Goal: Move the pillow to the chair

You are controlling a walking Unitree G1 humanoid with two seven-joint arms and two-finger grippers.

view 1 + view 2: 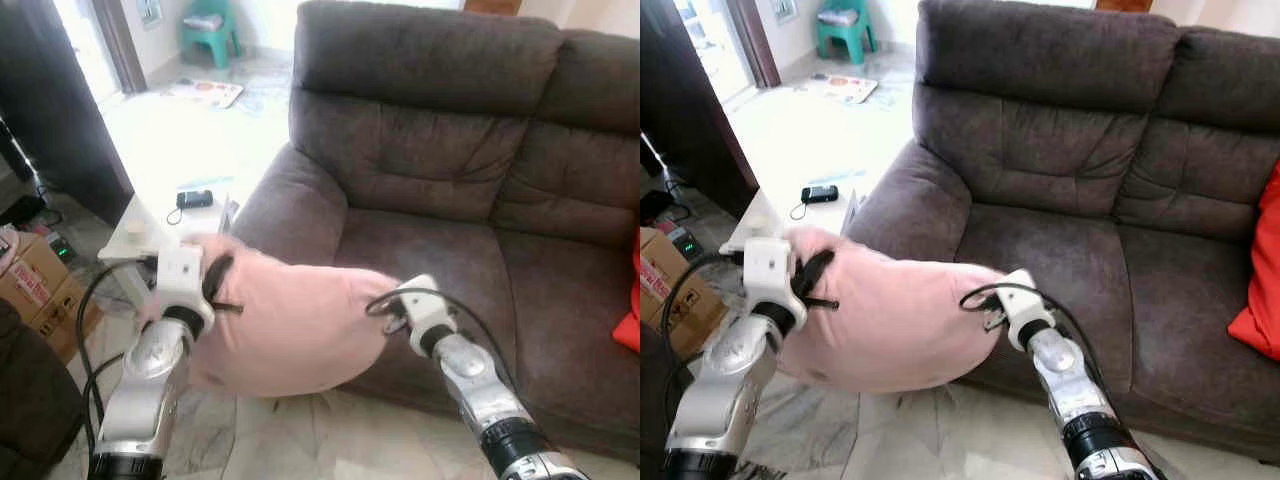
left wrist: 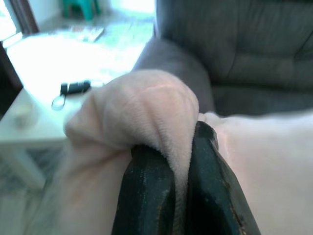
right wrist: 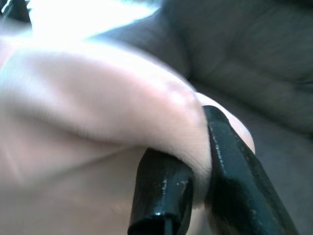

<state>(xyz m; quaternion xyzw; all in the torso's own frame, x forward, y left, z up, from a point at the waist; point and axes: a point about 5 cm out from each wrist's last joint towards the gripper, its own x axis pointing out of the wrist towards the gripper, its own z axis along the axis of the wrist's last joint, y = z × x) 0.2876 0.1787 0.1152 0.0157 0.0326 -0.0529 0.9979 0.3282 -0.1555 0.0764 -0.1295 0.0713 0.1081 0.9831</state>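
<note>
The pink pillow (image 1: 290, 320) hangs in the air between the two pincers, in front of the dark grey sofa (image 1: 450, 150) and above the marbled floor (image 1: 300, 430). The left gripper (image 2: 183, 191) pinches one end of it — in the left wrist view a bunched fold of soft fabric sits squeezed between the two black fingers (image 2: 146, 196), which stand close together with only cloth between them. The right gripper (image 3: 195, 171) clamps the opposite end, nearest the sofa seat; its fingers (image 3: 161, 191) are drawn narrow on a puckered edge of the pillow. Between the two grips the pillow sags a little, its lower edge drooping below both wrists.

Beyond the left gripper stands a low white table (image 1: 150, 225) carrying a small black device (image 1: 194, 198) with a cord. Further off, past the table, a teal chair (image 1: 210, 30) stands — well apart from both pincers. To the outer side of the right gripper, a red cushion (image 1: 1260, 290) lies on the sofa.
</note>
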